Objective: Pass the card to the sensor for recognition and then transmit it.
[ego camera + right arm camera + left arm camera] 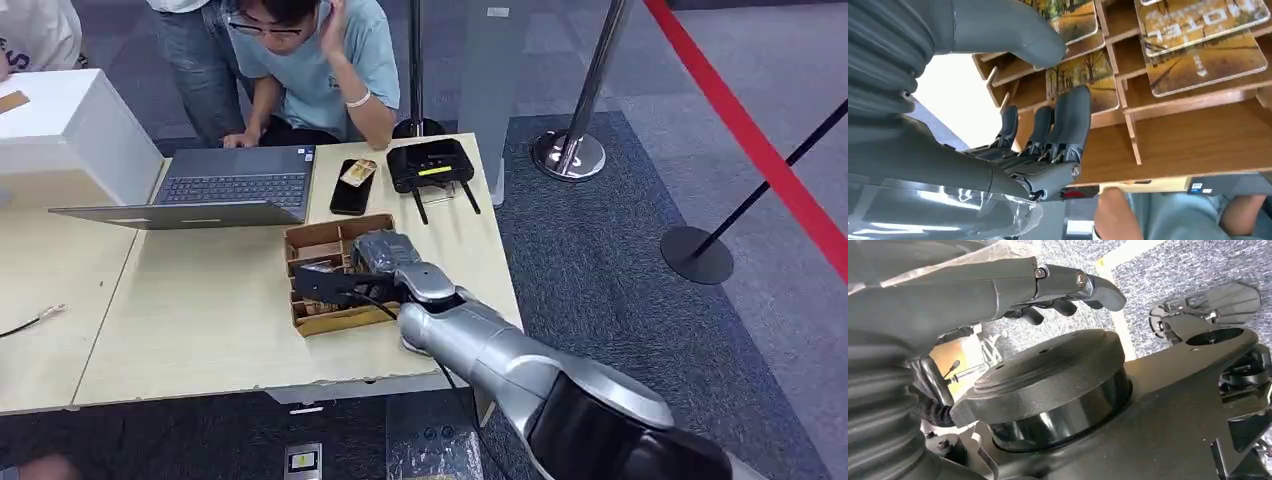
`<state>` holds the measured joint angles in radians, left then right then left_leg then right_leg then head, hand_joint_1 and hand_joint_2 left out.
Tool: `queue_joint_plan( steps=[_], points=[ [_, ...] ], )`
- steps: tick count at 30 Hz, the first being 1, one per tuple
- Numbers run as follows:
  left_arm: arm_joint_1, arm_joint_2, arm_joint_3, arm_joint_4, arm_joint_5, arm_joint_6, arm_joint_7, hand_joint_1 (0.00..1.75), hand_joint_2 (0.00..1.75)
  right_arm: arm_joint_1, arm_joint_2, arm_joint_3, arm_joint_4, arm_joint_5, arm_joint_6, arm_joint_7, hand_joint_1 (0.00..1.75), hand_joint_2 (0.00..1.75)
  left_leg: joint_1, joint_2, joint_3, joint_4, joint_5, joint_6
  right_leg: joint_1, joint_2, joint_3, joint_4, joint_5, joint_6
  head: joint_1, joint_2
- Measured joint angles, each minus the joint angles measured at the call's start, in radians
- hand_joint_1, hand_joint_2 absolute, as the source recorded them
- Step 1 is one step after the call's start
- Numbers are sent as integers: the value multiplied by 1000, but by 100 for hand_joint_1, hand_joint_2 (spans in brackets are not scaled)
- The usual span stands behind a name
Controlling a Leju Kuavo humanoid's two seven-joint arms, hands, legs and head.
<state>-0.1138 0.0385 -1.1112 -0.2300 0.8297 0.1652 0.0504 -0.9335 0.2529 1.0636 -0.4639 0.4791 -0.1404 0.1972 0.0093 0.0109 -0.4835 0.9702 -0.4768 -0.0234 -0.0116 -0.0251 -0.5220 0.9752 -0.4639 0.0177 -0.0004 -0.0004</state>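
The right hand (pixel 385 262) is hovering over the wooden card rack (pixel 320 322) near the bench's (pixel 200 320) right edge, fingers (pixel 1070 117) parted, holding nothing. The cards (pixel 1083 80) are lying slotted, long axes along the compartments. Fingers risk snagging a divider or lifting two cards. The left hand (pixel 1063 290) is hanging, fully open.

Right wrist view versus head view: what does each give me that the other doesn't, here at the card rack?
The right wrist view alone shows the printed cards lying in the slots, with the right hand's fingers reaching at one; nothing is gripped yet. The head view alone shows the black sensor unit, the laptop and the phone. Both show the right hand at the wooden card rack.
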Motion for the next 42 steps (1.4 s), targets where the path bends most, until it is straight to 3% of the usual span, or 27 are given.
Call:
queue_joint_plan(
  steps=[38,42],
  points=[
    [0,0,0,0,6,4,4,0,175,40,-26,1,-9,4,0,0,93,175,0,0,0,0,0,0,0,0,0,0,0,0,0,0],
    [0,0,0,0,7,6,3,0,175,42,-26,1,-11,8,-2,-3,105,175,0,0,0,0,0,0,0,0,0,0,0,0,0,0]
  ],
)
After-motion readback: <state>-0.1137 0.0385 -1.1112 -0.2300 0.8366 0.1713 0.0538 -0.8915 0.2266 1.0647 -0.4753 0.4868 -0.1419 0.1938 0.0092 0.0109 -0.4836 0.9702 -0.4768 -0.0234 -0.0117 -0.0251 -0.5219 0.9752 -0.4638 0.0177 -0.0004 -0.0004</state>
